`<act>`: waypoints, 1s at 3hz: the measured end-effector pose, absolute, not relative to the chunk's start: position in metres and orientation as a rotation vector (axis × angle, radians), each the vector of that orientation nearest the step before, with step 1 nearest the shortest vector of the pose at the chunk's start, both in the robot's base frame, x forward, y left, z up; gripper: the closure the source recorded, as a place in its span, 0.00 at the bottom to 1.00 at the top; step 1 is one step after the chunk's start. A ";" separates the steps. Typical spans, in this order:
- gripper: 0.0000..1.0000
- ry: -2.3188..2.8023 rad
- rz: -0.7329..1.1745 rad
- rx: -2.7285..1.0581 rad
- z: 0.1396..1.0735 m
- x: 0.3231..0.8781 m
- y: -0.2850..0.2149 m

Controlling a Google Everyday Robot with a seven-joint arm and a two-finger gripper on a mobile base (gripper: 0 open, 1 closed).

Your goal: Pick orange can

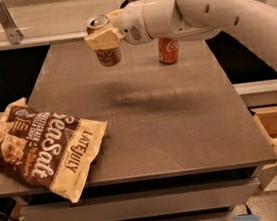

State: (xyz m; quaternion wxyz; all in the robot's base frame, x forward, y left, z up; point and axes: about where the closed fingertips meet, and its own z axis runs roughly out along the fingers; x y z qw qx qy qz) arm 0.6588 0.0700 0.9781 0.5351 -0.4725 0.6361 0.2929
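Above table (181,127), claw (102,39) around orange can (109,57)

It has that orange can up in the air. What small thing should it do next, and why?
Probably raise it slightly, straight up. The gripper is shut on the orange can, which hangs clear of the table; the red can stands nearby, so swinging sideways might bump it.

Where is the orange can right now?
The orange can is upper left of centre in the camera view, held by the end effector above the far part of the table; the red can stands to its right.
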 end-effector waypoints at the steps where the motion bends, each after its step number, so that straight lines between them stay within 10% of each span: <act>1: 1.00 1.475 0.654 -1.182 1.012 0.653 0.070; 3: 1.00 1.404 0.600 -1.251 1.063 0.635 0.073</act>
